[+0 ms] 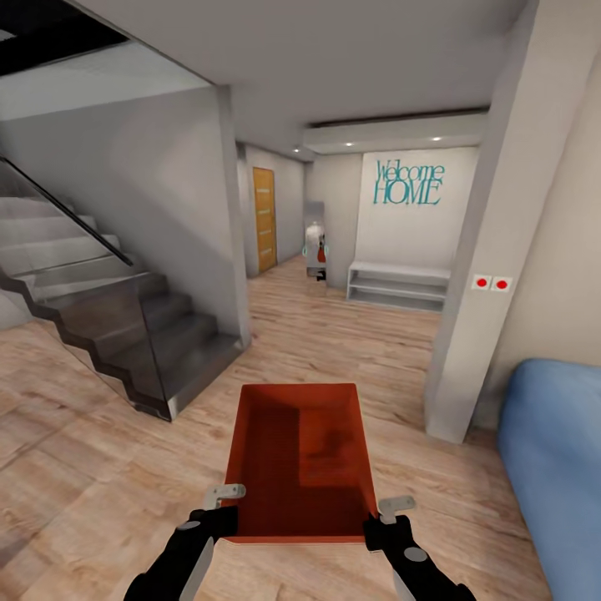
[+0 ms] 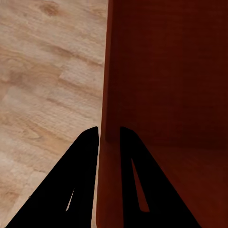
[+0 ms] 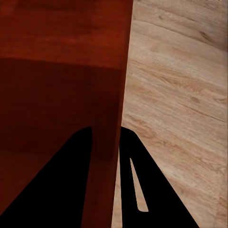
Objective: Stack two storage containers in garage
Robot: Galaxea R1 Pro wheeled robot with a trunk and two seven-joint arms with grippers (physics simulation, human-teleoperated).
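Hallway scene, robot carrying one bin. The plank floor (image 1: 351, 351) spans the whole lower field and runs ahead of both grippers toward a far corridor. A staircase (image 1: 108, 317) with a glass balustrade rises ahead and to the left of the left gripper. A white wall (image 1: 417, 209) with teal "Welcome HOME" lettering stands far ahead, a low white shelf (image 1: 399, 285) at its foot. A pale pillar (image 1: 492, 250) with two red-dotted switches stands ahead and to the right of the right gripper. A blue cushion (image 1: 555, 467), partly cut by the frame edge, lies just right of the right gripper. A wooden door (image 1: 264, 219) is seen far ahead in the corridor.

The orange-red bin (image 1: 300, 459) is held between the two grippers, clear of the floor, its open top upward and its long axis pointing away from the robot. The left gripper (image 1: 219, 511) clamps the near left corner; in the left wrist view its fingers (image 2: 80, 180) straddle the thin side wall (image 2: 102, 95), one outside and one inside. The right gripper (image 1: 386, 516) clamps the near right corner likewise; in the right wrist view its fingers (image 3: 135, 190) close narrowly on the opposite wall (image 3: 121, 71). Both jaws are nearly closed, the wall alone between them.
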